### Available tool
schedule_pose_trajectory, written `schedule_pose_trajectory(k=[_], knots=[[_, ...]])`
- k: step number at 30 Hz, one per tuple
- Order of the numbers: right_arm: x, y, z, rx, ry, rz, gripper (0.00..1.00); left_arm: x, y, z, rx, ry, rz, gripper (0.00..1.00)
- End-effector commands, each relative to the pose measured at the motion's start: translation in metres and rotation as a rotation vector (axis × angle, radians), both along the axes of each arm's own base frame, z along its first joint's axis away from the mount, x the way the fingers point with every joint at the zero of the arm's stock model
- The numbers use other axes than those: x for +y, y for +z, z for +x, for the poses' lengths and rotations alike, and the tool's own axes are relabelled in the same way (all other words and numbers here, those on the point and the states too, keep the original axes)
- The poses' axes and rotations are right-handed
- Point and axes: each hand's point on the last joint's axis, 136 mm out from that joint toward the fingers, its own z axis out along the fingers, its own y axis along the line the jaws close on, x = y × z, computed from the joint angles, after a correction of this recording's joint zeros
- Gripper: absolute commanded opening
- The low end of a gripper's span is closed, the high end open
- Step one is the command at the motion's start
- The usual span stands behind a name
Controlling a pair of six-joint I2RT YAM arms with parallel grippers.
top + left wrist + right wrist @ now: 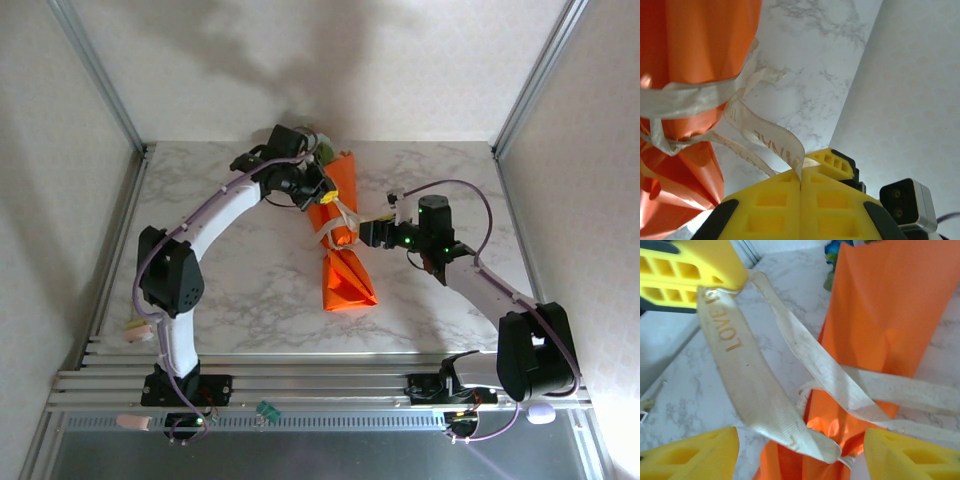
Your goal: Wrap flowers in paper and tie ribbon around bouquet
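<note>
The bouquet (343, 180) lies on the marble table (230, 290), mid-field betw. the two arms, wide end pointing away from me. The ribbon (690, 97) goes round the cone's waist and crosses over itself there. I can't tell whether that crossing is a real knot or just a loose lap.

The left gripper (801, 176) has its fingers pressed together on one ribbon tail, pinched right at the tips, and the tail curves back to the wrap w/ some slack. The right gripper (800, 452) sits at the waist from the other side, fingers wide apart. The other tail droops betw. them, not clamped.

Handling, my guess: the ribbon is light, limp and a bit slick (printed lettering, "LOVE" readable), so it'll slip thru a weak pinch. I'd take it close to the crossing, flat side across the pads, not at the very end.

The paper (880, 315) looks thin and smooth and prob. creases at a touch. The whole cone likely weighs next to nothing, so a hard pull on one tail would drag or roll it unless the other arm pulls against it. I'd avoid gripping the cone body, since it'd crush.

As a container, the cone holds the flowers (832, 252): bits of blue and green peek from the wide end, stems hidden inside. Below the ribbon the paper flares out flat.
</note>
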Motion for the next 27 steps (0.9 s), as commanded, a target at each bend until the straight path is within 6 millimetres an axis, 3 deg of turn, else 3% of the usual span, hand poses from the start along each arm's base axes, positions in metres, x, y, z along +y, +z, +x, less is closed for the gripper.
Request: schedule_pose_trajectory(k=[1, 6, 10, 13, 14, 15, 22, 27], knots=[[0.008, 0.032, -0.003, -0.120, 0.061, 0.061, 0.70, -0.002, 0.043, -0.003, -0.167, -0.110, -0.065, 0.00], [0.004, 0.027, 0.000, -0.192, 0.078, -0.017, 0.76, -0.002, 0.046, -0.016, -0.220, -0.224, -0.063, 0.00], [0.002, 0.031, 0.004, -0.240, 0.106, -0.004, 0.80, -0.004, 0.063, -0.027, -0.308, -0.313, -0.105, 0.00], [0.011, 0.034, 0.000, -0.235, 0.203, 0.016, 0.82, 0.002, 0.065, -0.029, -0.368, -0.348, -0.089, 0.00], [0.015, 0.033, -0.003, -0.233, 0.242, 0.015, 0.96, 0.002, 0.066, -0.031, -0.390, -0.366, -0.088, 0.00], [0.019, 0.031, -0.007, -0.234, 0.272, 0.003, 0.99, 0.003, 0.067, -0.031, -0.410, -0.379, -0.082, 0.00], [0.031, 0.025, -0.013, -0.329, 0.294, -0.093, 0.99, -0.003, 0.069, -0.033, -0.495, -0.459, -0.114, 0.00], [0.032, 0.019, 0.006, -0.420, 0.228, -0.213, 0.99, -0.005, 0.082, -0.035, -0.528, -0.478, -0.156, 0.00]])
